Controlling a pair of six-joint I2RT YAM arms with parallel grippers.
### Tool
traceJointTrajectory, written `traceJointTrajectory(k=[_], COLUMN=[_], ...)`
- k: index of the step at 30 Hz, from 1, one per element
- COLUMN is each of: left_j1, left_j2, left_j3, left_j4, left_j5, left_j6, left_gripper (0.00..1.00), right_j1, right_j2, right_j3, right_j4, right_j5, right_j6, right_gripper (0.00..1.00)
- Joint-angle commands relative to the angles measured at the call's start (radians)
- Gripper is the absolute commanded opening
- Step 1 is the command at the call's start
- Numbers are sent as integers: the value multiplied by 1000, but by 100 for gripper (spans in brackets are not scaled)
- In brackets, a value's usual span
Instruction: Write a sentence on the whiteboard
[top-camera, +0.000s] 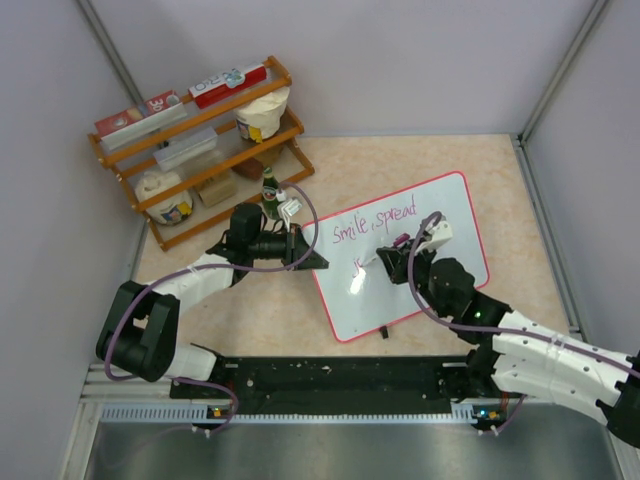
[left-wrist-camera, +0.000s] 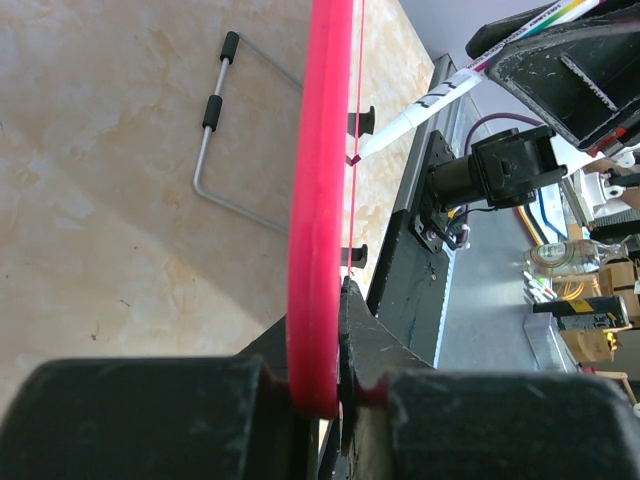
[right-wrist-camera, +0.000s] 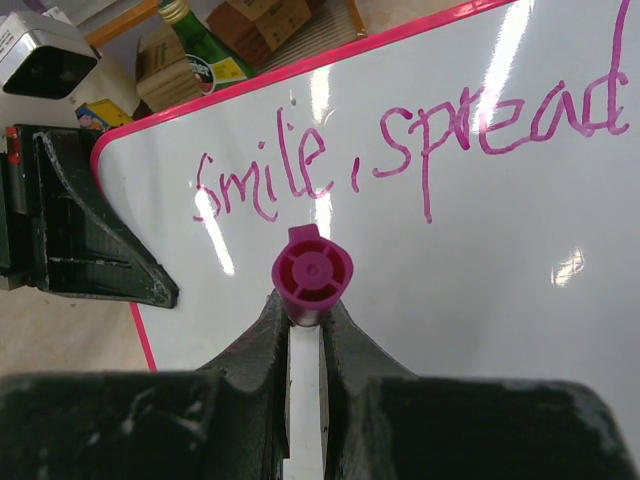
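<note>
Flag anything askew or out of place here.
The whiteboard sits skewed on the table, its left rim clamped by the left gripper, so the sentence slants uphill. Nothing looks spilled or damaged.

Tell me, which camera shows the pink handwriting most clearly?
Right wrist view: the sentence spans the frame, clearly reading "Smile, spread". Top view shows it small; left wrist view sees only the whiteboard edge-on, no writing.

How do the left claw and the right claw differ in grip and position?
The left claw clamps the pink frame of the whiteboard; the right claw pinches a magenta-ended marker. The left claw sits at the board's edge; the right claw is over its white face, below the sentence. Both are shut.
</note>
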Motion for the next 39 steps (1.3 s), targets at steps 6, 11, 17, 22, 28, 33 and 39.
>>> traceJointTrajectory(k=[6, 11, 17, 22, 28, 33, 39], left_j1=[-47, -47, -47, -47, -47, -47, -49], left_j2=[46, 45, 43, 46, 48, 48, 48], left_j3=[-68, -68, -68, -66, -66, -63, -66], left_j4=[-122, -122, -122, -122, -122, -122, -122], left_j5=[-141, -141, -140, -140, -140, -138, -138], left_j6=[266, 266, 266, 266, 267, 267, 267], left_gripper=[0, 0, 0, 0, 0, 0, 0], right_j1=[-3, -7, -7, -7, -9, -9, -9], right_j2=[35, 45, 69, 78, 83, 92, 97], right_j3=[59, 75, 105, 112, 117, 125, 132], right_j4=[-54, -35, -14, 3, 18, 28, 48], right_j5=[115, 109, 93, 76, 61, 49, 37], right_j6=[-40, -46, -50, -46, -32, -26, -18], right_gripper=[0, 0, 0, 0, 0, 0, 0])
